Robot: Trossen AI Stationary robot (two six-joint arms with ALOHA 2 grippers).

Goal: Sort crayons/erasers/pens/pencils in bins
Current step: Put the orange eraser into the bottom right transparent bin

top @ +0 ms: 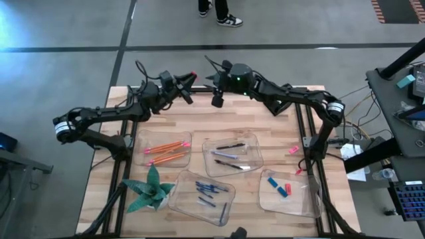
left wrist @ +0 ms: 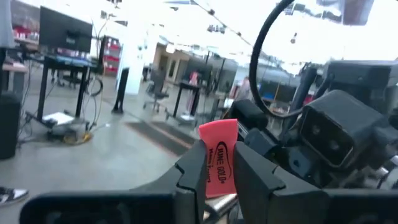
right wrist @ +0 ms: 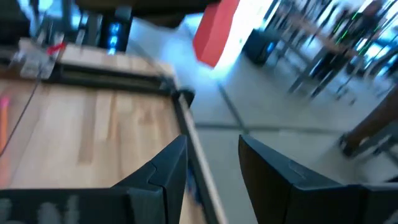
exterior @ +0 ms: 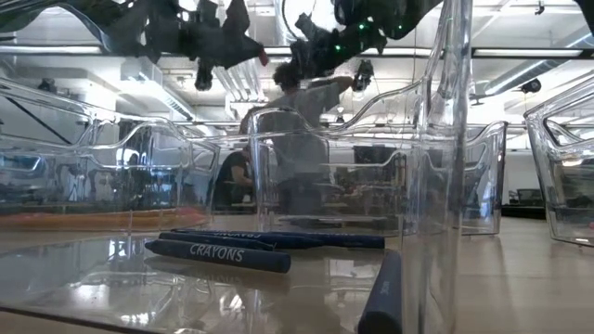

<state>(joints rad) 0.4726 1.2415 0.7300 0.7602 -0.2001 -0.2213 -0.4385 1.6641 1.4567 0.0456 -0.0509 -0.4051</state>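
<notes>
My left gripper (top: 190,79) is raised over the table's far edge, left of the middle, shut on a pink eraser (left wrist: 217,149). My right gripper (top: 217,99) hangs open close to its right, with nothing between its fingers (right wrist: 171,171); in its wrist view the eraser (right wrist: 214,34) shows ahead. On the table stand four clear bins: orange pencils (top: 166,147) lie in the left one, dark pens (top: 229,156) in the middle one, blue crayons (top: 207,192) in the near one, and blue and red erasers (top: 280,187) in the right one (top: 312,199). My left gripper pinches the pink eraser's lower half (left wrist: 214,177) between its two fingers. The fingers lie about level and point toward the table's right, at the other arm. The eraser's upper end sticks out past the fingertips, and the eraser is lifted clear of the table.
A loose pink eraser (top: 293,150) lies on the wood right of the pens' bin. A green folded-paper plant (top: 149,189) stands at the near left. The two arms' heads are close together over the far edge. A person's shoes (top: 229,18) show beyond the table.
</notes>
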